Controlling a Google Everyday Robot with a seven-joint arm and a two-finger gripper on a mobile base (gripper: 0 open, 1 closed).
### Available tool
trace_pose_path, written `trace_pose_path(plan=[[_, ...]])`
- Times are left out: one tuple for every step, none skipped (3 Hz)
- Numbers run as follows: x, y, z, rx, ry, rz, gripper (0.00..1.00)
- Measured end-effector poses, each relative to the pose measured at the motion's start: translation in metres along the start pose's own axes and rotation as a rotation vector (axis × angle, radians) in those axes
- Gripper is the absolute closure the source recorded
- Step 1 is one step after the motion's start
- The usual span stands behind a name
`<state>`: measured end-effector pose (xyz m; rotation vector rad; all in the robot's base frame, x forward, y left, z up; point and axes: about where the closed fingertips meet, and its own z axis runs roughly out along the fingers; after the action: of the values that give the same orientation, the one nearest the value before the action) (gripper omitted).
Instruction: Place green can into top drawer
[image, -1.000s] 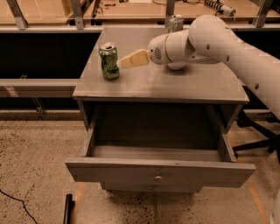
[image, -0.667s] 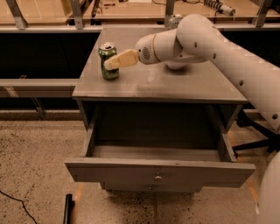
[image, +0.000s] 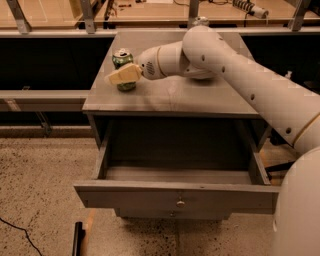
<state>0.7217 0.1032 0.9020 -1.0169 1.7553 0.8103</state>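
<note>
The green can (image: 121, 59) stands upright on the left part of the grey cabinet top (image: 175, 95). My gripper (image: 123, 75) reaches in from the right at the end of the white arm (image: 235, 70) and overlaps the front of the can at its middle height. The can's silver top and its base still show. The top drawer (image: 150, 196) is pulled out wide below the cabinet top. Its inside is bare and its round knob (image: 180, 203) faces me.
A paler silver can (image: 201, 20) peeks out behind the arm at the back of the cabinet top. A low grey bench (image: 42, 97) runs along the left. A dark chair base (image: 280, 167) stands at the right. Speckled floor lies in front.
The gripper has moved left across the cabinet top, from beside the green can to right over its front. The can and the drawer have not moved.
</note>
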Motion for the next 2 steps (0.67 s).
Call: trace_pose_path(plan=[[0.009,-0.01,0.012,0.021,0.009,-0.012,0.42],[0.016,-0.011,0.024,0.009,0.025,-0.018,0.65]])
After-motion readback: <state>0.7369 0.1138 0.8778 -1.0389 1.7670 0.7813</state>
